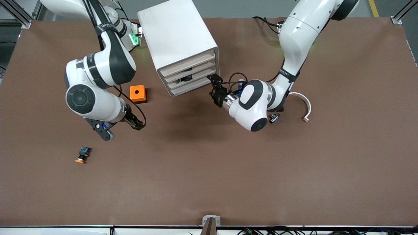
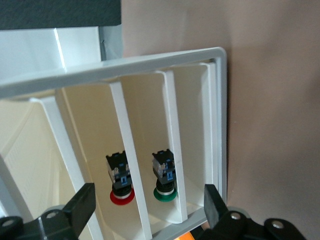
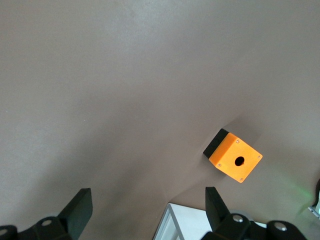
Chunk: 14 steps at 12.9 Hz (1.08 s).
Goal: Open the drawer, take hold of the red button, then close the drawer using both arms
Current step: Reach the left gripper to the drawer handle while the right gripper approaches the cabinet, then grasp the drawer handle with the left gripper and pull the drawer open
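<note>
The white cabinet (image 1: 176,36) stands at the table's back middle, all four drawers pushed in. In the left wrist view the red-capped button (image 2: 121,192) lies in one drawer (image 2: 95,130), seen past its sloped lip. A green-capped button (image 2: 165,190) lies in the drawer beside it. My left gripper (image 1: 213,88) is open just in front of the drawer fronts, at the cabinet's corner toward the left arm's end, and it also shows in the left wrist view (image 2: 147,205). My right gripper (image 1: 138,124) is open and empty over bare table near the orange box, and it also shows in the right wrist view (image 3: 147,205).
An orange box with a hole (image 1: 137,93) sits beside the cabinet toward the right arm's end and shows in the right wrist view (image 3: 235,159). An orange-capped button (image 1: 83,155) lies nearer the front camera. A white curved piece (image 1: 305,104) and a small dark part (image 1: 274,117) lie by the left arm.
</note>
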Each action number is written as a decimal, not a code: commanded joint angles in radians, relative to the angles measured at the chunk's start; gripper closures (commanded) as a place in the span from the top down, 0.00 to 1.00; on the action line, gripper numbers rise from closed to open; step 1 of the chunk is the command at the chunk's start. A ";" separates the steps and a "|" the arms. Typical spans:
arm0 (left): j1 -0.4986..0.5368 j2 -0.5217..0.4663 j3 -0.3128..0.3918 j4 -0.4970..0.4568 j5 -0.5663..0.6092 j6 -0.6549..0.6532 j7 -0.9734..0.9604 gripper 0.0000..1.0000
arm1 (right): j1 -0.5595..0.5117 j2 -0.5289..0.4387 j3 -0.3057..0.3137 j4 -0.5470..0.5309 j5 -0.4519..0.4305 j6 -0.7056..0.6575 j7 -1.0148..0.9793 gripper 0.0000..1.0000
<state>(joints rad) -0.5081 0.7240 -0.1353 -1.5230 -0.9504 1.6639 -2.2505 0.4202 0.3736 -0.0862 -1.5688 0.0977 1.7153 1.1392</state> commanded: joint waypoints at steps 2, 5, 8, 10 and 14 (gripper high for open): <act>-0.006 0.055 0.003 0.024 -0.091 -0.047 -0.041 0.90 | 0.032 0.018 -0.009 0.018 0.045 0.029 0.109 1.00; -0.029 0.104 0.002 0.026 -0.094 -0.053 -0.041 0.73 | 0.074 0.024 -0.009 0.019 0.073 0.093 0.166 1.00; -0.046 0.115 -0.015 0.023 -0.114 -0.081 -0.089 0.71 | 0.084 0.053 -0.009 0.059 0.086 0.101 0.231 1.00; -0.064 0.114 -0.018 0.023 -0.114 -0.090 -0.115 0.67 | 0.091 0.054 -0.009 0.062 0.111 0.104 0.244 1.00; -0.099 0.118 -0.018 0.023 -0.116 -0.090 -0.121 0.45 | 0.101 0.054 -0.007 0.081 0.140 0.115 0.283 1.00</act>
<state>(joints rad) -0.5937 0.8358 -0.1567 -1.5136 -1.0447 1.5868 -2.3536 0.5037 0.4139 -0.0863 -1.5186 0.2139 1.8291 1.3848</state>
